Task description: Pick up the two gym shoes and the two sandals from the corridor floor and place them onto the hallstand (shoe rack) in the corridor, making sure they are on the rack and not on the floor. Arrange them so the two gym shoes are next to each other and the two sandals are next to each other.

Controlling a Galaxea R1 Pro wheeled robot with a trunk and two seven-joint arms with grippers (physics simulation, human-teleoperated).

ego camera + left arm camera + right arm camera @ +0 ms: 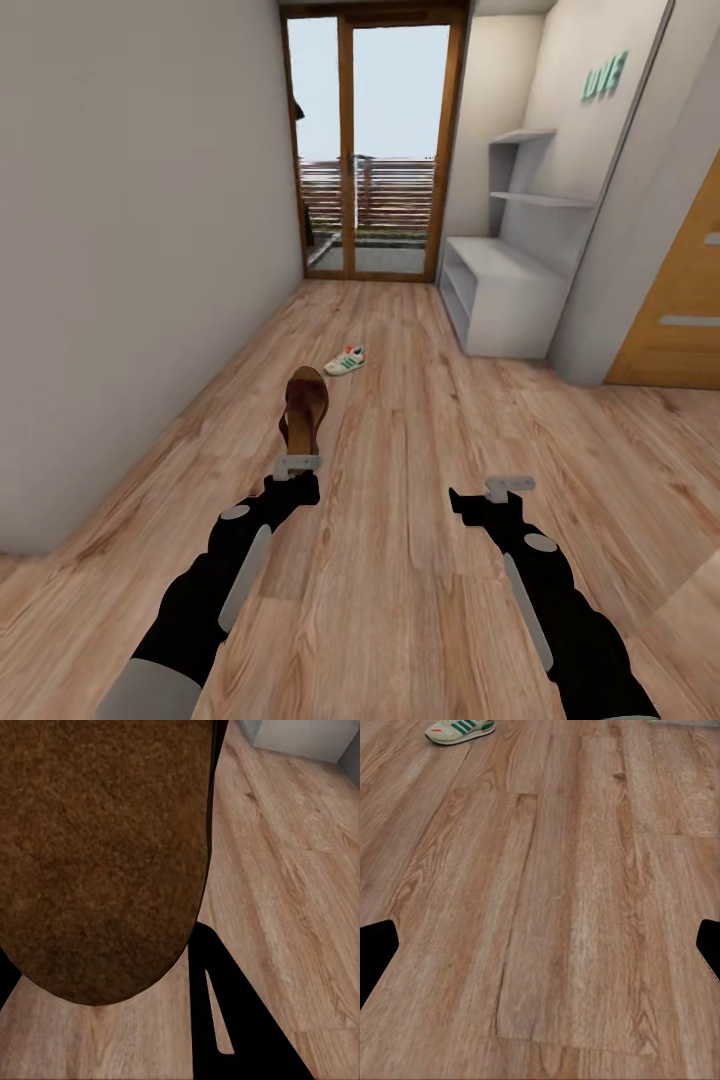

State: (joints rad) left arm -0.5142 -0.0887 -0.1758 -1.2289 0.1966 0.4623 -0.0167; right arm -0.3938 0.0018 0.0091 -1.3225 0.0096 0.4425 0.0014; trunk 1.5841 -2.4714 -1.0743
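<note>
A dark brown sandal [304, 408] is held upright at the tip of the left gripper [297, 465], its heel end clamped between jaws closed on it and its toe pointing up and away; in the left wrist view its rough brown insole [97, 855] is seen close to the camera, above the plank floor [292, 907]. The right gripper [509, 486] is carried empty over bare planks, and its jaws are spread wide, the two dark fingertips [376, 949] being seen at opposite edges of the right wrist view. One gym shoe [345, 360] lies on its sole on the corridor floor [420, 560], farther along the passage and just right of the held sandal; it also appears at the far edge of the right wrist view [460, 730]. The hallstand [500, 295] stands against the right wall, well beyond both arms, near the glass door [375, 150]. The step in hand is judged to be the carrying of this sandal to the rack. An advance toward the far right is called for next, then a lowering of the sandal onto the bench top or a shelf, with room left beside it for its mate.
</note>
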